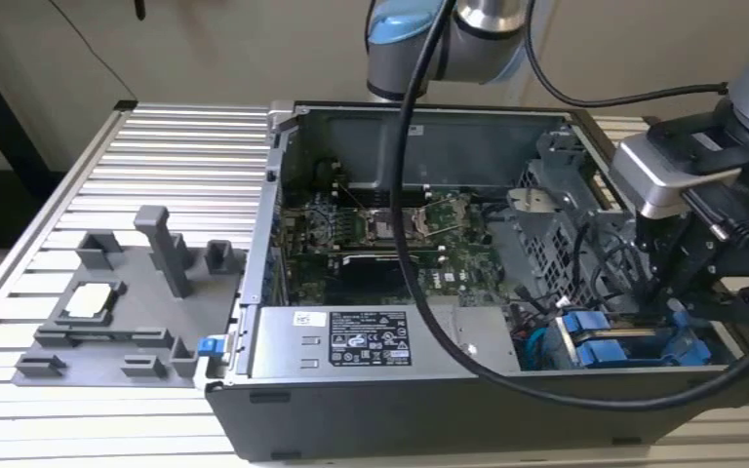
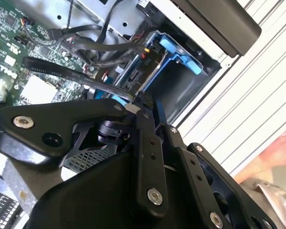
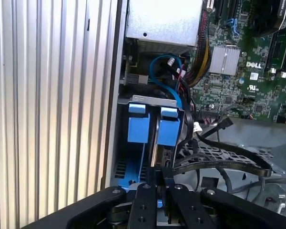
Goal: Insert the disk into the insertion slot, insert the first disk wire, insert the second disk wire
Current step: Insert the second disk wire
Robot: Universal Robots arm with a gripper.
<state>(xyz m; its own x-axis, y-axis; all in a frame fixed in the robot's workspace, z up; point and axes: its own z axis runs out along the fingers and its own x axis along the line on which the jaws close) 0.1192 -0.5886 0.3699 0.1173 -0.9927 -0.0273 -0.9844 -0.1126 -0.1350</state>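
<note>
1. Your gripper (image 3: 160, 177) has its fingers closed on the end of a black cable beside the disk (image 3: 157, 138), which stands in the insertion slot (image 3: 121, 143) at the case corner.
2. Loose black cables (image 3: 214, 164) lie just beside it, likely within reach for plugging.
3. The case (image 1: 505, 409) rests on a ribbed metal table (image 1: 167, 146).
</note>
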